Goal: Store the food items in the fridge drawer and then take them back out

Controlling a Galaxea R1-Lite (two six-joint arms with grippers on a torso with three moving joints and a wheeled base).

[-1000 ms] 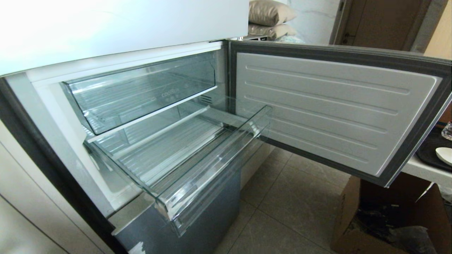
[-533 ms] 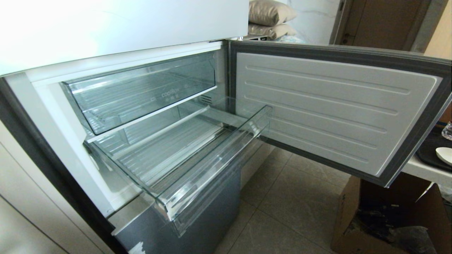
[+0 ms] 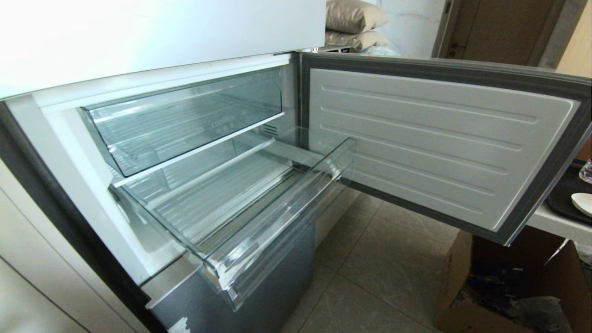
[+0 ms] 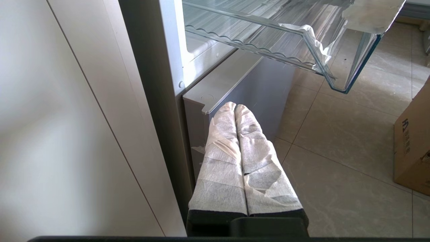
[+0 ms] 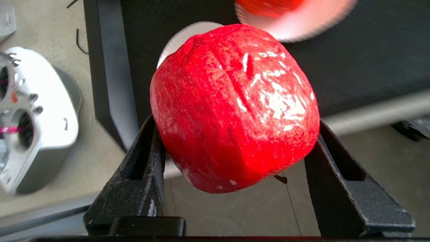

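Right tool is clamped on the red fruit; carry it level over the white plate at ten o'clock, releasing low; left tool is together, parked

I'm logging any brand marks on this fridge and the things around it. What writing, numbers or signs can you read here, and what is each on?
"coolBox", roughly, faint: on the front of the upper clear drawer in the head view; small marks under it are too small to read.
Dark print on the side of the cardboard box in the left wrist view: blurred, unreadable.
Nothing readable on the fridge drawer, the red fruit or the grey controller.
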